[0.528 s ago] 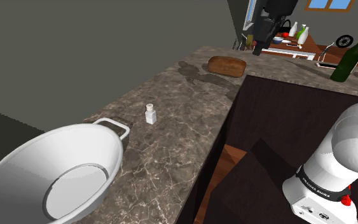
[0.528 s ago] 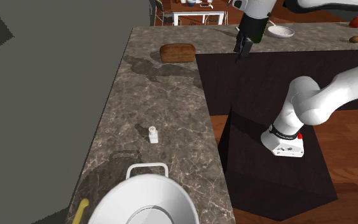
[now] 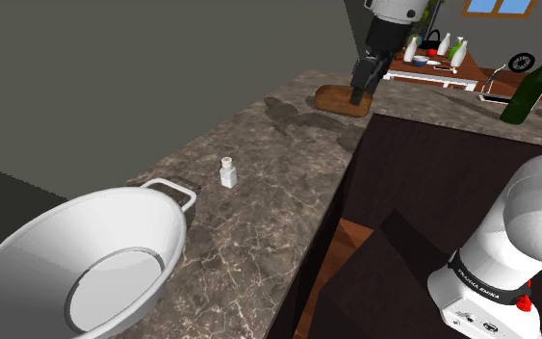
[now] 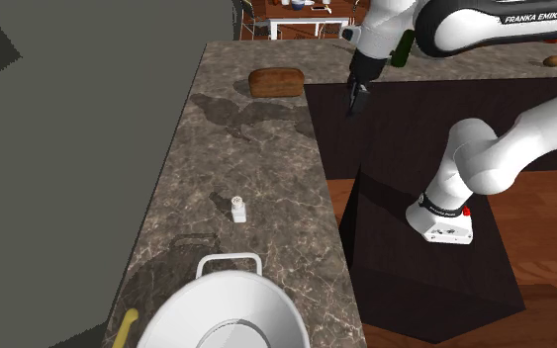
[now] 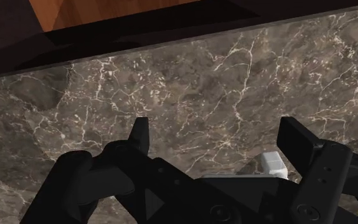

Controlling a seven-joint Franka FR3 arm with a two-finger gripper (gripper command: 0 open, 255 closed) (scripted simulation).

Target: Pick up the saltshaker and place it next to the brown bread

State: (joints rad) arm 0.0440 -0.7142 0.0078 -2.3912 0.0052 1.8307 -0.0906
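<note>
Gripper (image 3: 362, 93) open, fingers apart w/ nothing btwn them, hovering above dark marble counter (image 3: 269, 221) near the brown bread loaf (image 4: 276, 81). White saltshaker (image 3: 227, 172) upright mid-counter, well apart from gripper, btwn loaf & big white bowl (image 3: 76, 260)

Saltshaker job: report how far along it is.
Nothing is done: the saltshaker stands on the counter near the white bowl, apart from the brown bread. In hand: the gripper hangs open and empty by the bread. Left: reach, grasp, carry, set down beside the bread.
</note>
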